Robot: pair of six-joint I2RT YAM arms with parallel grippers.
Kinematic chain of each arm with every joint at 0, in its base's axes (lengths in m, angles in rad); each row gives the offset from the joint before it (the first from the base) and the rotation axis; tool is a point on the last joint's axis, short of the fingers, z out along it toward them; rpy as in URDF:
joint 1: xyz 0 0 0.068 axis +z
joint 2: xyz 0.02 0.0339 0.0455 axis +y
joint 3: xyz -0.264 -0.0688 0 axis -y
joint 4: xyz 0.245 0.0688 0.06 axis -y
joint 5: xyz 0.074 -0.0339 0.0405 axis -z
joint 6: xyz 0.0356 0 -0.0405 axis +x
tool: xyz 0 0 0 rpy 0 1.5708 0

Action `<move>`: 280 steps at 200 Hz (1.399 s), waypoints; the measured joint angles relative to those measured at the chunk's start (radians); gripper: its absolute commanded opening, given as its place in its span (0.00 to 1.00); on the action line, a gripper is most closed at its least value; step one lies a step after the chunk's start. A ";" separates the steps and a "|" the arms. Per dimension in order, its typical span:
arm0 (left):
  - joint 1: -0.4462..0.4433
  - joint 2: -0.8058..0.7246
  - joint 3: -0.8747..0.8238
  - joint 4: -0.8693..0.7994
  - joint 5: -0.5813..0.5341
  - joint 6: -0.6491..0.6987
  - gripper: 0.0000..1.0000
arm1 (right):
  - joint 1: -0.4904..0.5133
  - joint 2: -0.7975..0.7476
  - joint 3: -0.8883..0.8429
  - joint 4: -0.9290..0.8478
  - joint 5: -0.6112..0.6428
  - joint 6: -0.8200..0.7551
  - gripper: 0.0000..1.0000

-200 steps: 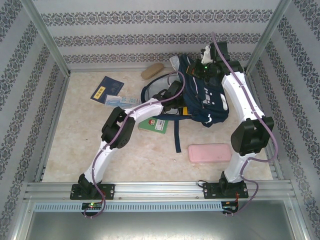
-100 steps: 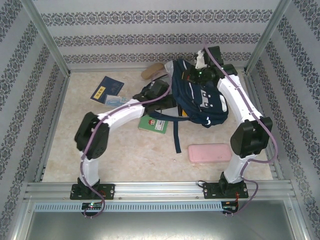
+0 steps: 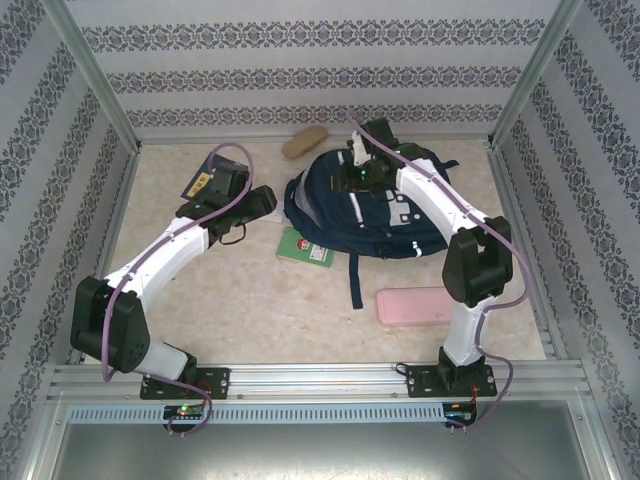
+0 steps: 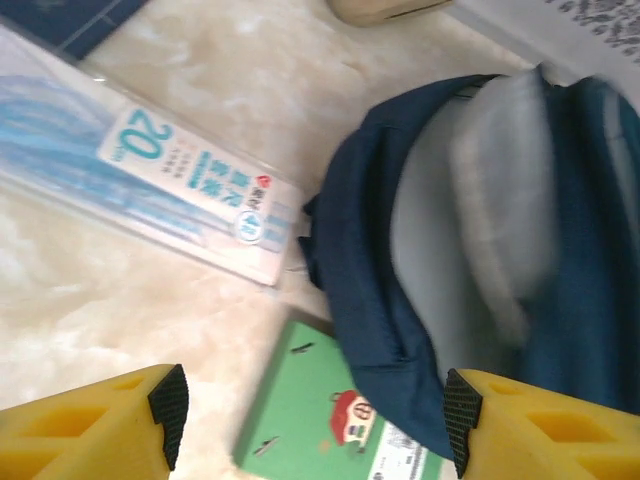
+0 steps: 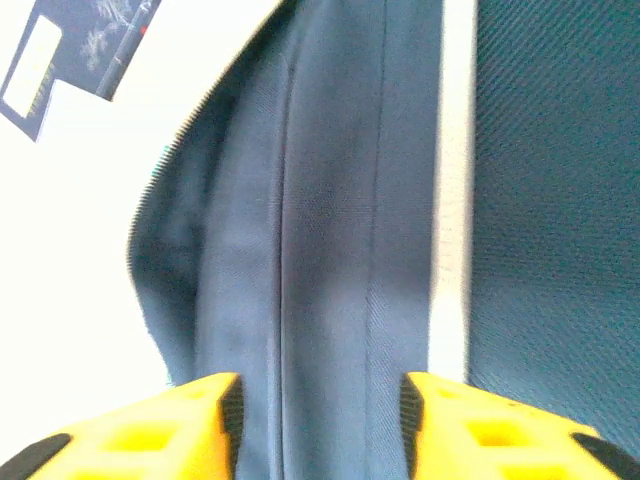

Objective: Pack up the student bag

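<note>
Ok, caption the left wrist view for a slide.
Open left gripper hovers above the green notebook, beside a clear packet and the open student bag.

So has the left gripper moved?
Yes. The left gripper went left, from the green book's right side to its left, away from the bag.
</note>
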 measured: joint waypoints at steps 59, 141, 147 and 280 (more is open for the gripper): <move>0.106 0.013 -0.052 -0.039 0.012 0.031 0.62 | 0.114 -0.010 -0.039 0.059 0.044 0.010 0.55; 0.414 0.437 0.284 -0.040 0.080 0.071 0.59 | 0.275 -0.036 -0.131 0.132 0.051 0.114 0.98; 0.419 0.470 0.322 -0.040 0.080 0.073 0.59 | 0.282 -0.040 -0.131 0.134 0.051 0.121 0.98; 0.495 0.897 0.775 -0.137 0.174 0.024 0.52 | 0.297 -0.073 -0.127 0.142 0.089 0.134 0.98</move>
